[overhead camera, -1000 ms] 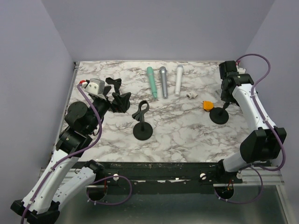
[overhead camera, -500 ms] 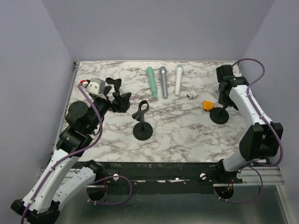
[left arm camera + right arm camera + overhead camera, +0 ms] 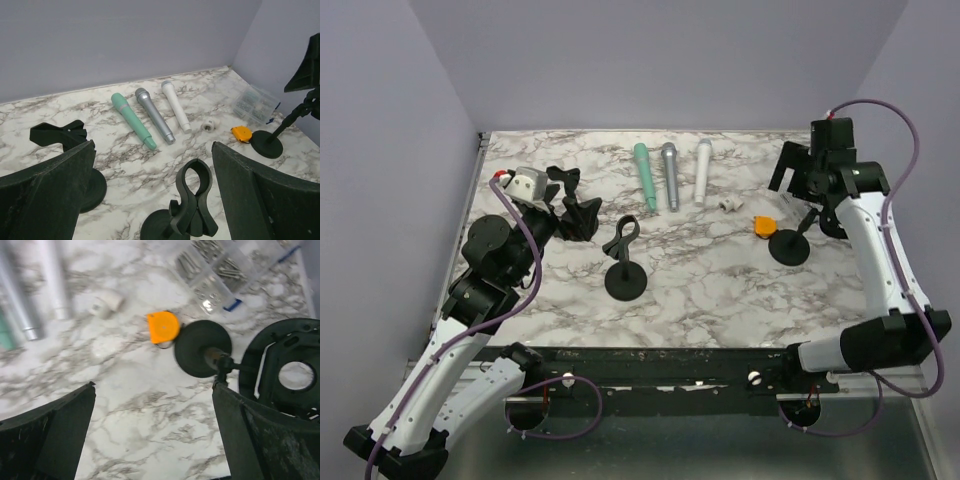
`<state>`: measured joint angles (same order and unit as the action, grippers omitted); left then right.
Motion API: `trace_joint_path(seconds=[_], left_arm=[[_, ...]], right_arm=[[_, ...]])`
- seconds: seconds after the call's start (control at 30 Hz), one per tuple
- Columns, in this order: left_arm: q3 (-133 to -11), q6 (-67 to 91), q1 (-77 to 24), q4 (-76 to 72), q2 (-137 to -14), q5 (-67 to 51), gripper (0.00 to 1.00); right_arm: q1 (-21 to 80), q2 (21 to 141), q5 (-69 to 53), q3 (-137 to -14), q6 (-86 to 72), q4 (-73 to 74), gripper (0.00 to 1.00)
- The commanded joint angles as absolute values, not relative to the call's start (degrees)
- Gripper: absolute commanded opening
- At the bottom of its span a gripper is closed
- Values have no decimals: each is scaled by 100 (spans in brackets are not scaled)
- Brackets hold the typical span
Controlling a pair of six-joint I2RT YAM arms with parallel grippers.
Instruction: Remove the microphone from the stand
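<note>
Stand [image 3: 192, 347], black with round base, below my right gripper [image 3: 153, 386], spread wide; left gripper [image 3: 152, 147] spread too; grey microphone [image 3: 155, 116] lies flat.

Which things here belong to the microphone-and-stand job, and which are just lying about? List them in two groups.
Job:
green microphone, grey microphone and white microphone, all lying on the table
left stand, middle stand, right stand

Lying about:
orange tape measure
small white cylinder
clear box of screws
</note>
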<state>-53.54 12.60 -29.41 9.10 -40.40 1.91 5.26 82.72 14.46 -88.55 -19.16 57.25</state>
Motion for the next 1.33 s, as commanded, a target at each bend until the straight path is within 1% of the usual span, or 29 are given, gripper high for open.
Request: trace_joint_path(seconds=[0.0,0.1,0.17,0.23,0.33,0.5,0.67,0.77,0.9,1.13,1.3], left_arm=[[-5383,1088,-2979,868,-3990,357,98],[-5279,1033,-2980,732,-3863,605,99],[-5276,1164,-2979,697,-3796,665,98],[-5429,1346,-2979,792,-3758,549,98],[-5704,1625,-2979,1035,-3673,419,99],[-6283,1784,-2979,1490,-3393,707,99],[-6828,1672,-2982,1733,-3166,912,99],[-6967,1670,-2977,1767,-3073,1025,98],[-6956,1679,-2979,1704,-2964,1091,99],[-6941,1644,-2980,1710,-2957,1254,98],[-6847,1663,-2979,1712,-2933,1284,99]], right_arm=[[563,7198,-115,-8624,-1770,4508,100],[563,6517,-1084,-7948,-1819,3261,100],[562,6194,-1426,-7664,-1920,2686,100],[562,5962,-1620,-7544,-1968,2330,100],[567,5731,-1708,-7614,-1877,2220,100],[562,5242,-870,-7616,-1742,2143,100],[565,4634,-343,-7505,-1700,1740,100],[565,4266,426,-7414,-1891,1610,100],[564,4007,832,-7409,-2048,1620,100],[563,4254,1752,-7724,-2449,2238,100],[562,4471,1344,-7697,-2441,2316,100]])
